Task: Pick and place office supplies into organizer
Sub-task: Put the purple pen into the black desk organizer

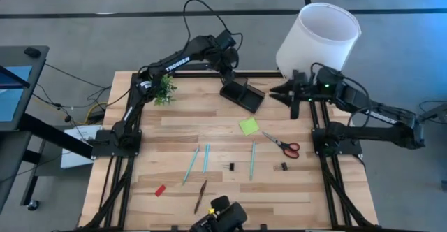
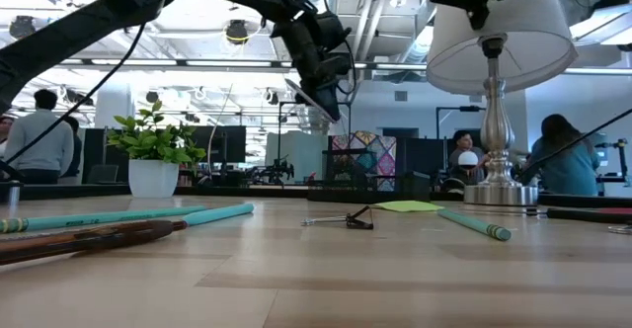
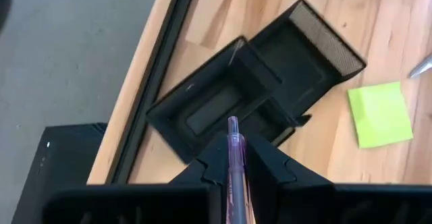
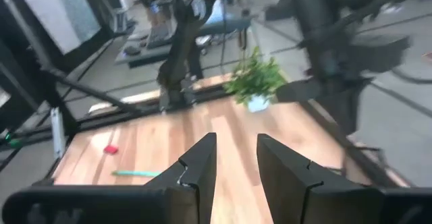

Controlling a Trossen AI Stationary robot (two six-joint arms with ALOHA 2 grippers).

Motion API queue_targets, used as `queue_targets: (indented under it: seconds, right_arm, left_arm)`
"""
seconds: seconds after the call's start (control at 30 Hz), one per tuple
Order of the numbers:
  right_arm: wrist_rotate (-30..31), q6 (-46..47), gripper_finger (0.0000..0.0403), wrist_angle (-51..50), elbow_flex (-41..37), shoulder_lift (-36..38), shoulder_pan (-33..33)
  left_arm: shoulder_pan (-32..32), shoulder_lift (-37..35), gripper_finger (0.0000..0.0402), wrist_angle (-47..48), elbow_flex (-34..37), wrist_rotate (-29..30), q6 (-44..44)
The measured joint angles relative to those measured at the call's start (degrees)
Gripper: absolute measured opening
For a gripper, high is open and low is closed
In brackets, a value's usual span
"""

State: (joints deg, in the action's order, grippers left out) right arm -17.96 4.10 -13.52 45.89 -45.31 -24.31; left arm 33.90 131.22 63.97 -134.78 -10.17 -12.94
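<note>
Two arms: left gripper (image 3: 233,158) above the black organizer (image 1: 243,94) at table's far edge, fingers pinching 1 pink pen (image 3: 233,150). Right gripper (image 4: 233,158) idle far right by the lamp (image 1: 318,36), fingers spread, empty. On table: 3 teal pens (image 1: 205,158), 1 pencil (image 1: 200,195), 1 scissors (image 1: 281,144), 1 sticky pad (image 1: 248,126), 2 clips (image 1: 231,166), 1 red eraser (image 1: 160,190).

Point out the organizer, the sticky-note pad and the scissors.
organizer (image 1: 243,96), high view, its black tray body.
sticky-note pad (image 1: 248,126), high view, middle of the lime-green top sheet.
scissors (image 1: 281,144), high view, where the blades meet the red handles.
</note>
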Motion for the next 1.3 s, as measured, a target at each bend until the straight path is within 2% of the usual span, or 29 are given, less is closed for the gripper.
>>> queue_targets:
  seconds: [0.17, 0.33, 0.43, 0.57, 0.73, 1.07, 1.3]
  right_arm:
    - [0.2, 2.1, 0.0098, 1.7, 0.0, -6.0, 4.9]
    - [-1.7, 6.2, 0.0093, 0.8, 0.0, -8.5, 8.4]
    - [-2.3, 10.9, 0.0093, -1.7, 0.0, -8.4, 11.4]
    - [-2.6, 18.7, 0.0093, -3.9, -1.6, -10.6, 18.5]
    - [4.4, 25.1, 0.0093, -3.9, -3.1, -18.5, 28.8]
    - [12.3, 41.6, 0.0093, 12.0, -3.1, -34.7, 39.8]
    - [16.8, 49.7, 0.0093, 30.2, -3.0, -44.7, 44.2]
  left_arm:
    - [-0.1, 0.0, 0.0018, -1.7, 0.0, 1.5, -0.9]
    - [1.1, 0.0, 0.0018, -4.0, -0.1, -0.3, -0.2]
    - [1.2, 0.0, 0.0019, -3.9, -0.1, 0.4, -0.2]
    - [0.3, 0.0, 0.0018, -4.5, -0.1, -0.1, -1.8]
    - [-0.4, 1.3, 0.0018, -4.9, 0.0, -0.5, -2.9]
    - [0.0, 4.3, 0.0018, -6.9, -0.1, 1.7, -5.5]
    - [0.0, 4.4, 0.0018, -4.5, -0.1, 4.2, -8.9]
